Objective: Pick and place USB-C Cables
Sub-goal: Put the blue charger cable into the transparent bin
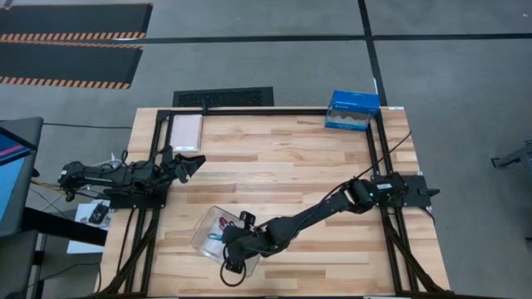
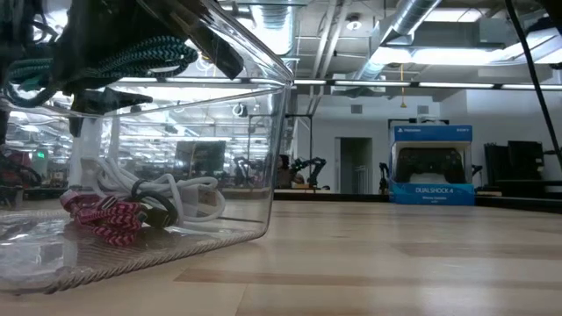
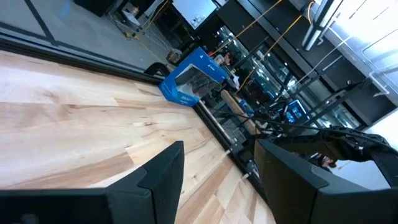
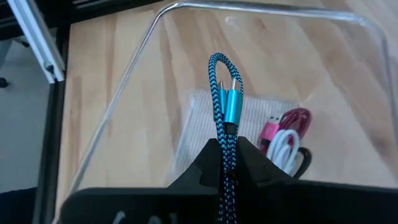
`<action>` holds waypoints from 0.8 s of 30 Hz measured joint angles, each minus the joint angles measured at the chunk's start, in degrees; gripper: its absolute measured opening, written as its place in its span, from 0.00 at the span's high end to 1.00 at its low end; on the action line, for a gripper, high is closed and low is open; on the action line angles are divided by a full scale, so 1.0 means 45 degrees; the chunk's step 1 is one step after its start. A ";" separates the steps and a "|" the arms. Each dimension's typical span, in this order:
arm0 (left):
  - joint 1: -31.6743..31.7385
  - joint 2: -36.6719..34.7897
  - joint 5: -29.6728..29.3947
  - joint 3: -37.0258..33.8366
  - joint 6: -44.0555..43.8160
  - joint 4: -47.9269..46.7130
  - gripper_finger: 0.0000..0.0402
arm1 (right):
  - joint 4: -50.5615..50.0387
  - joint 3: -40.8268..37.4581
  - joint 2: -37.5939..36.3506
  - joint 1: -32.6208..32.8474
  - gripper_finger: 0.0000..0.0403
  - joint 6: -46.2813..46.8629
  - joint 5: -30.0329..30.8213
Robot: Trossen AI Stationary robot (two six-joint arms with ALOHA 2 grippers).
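Observation:
My right gripper (image 4: pixel 227 152) is shut on the teal braided cable (image 4: pixel 225 93) and hangs over the clear tray (image 1: pixel 204 224). The tray lies on the table near its near edge. In the low view the teal cable (image 2: pixel 132 57) is above the tray's wall (image 2: pixel 255 158). On the tray's floor rest the magenta-pink cable (image 4: pixel 295 117), the white cable (image 4: pixel 285 148) and a dark cable (image 2: pixel 158 211), bunched together. My left gripper (image 3: pixel 217 180) is open and waits at the table's left side (image 1: pixel 187 164), touching nothing. My right gripper pinches the teal cable between its two fingers just behind the two teal plugs (image 4: pixel 227 112). Several strands lie side by side in the pinch. A short loop and the plugs stick out past the fingertips. The cable is lifted clear, above the tray.
A blue boxed game controller (image 1: pixel 352 110) stands at the table's far right corner. A pale flat box (image 1: pixel 186 130) lies at the far left. Dark frame rails (image 1: pixel 374 149) run along the table's edges. Bare wood spreads between the tray and the far edge.

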 joint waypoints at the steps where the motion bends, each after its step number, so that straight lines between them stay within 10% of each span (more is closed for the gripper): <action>1: 0.0000 0.0000 0.0000 0.0000 0.0046 0.0000 0.54 | 0.0001 0.0000 0.0000 -0.0012 0.95 -0.0080 0.0006; 24: 0.0005 0.0005 -0.0098 0.0000 0.0203 0.0000 0.54 | 0.0133 -0.0033 0.0566 -0.0269 0.95 -0.0355 0.0237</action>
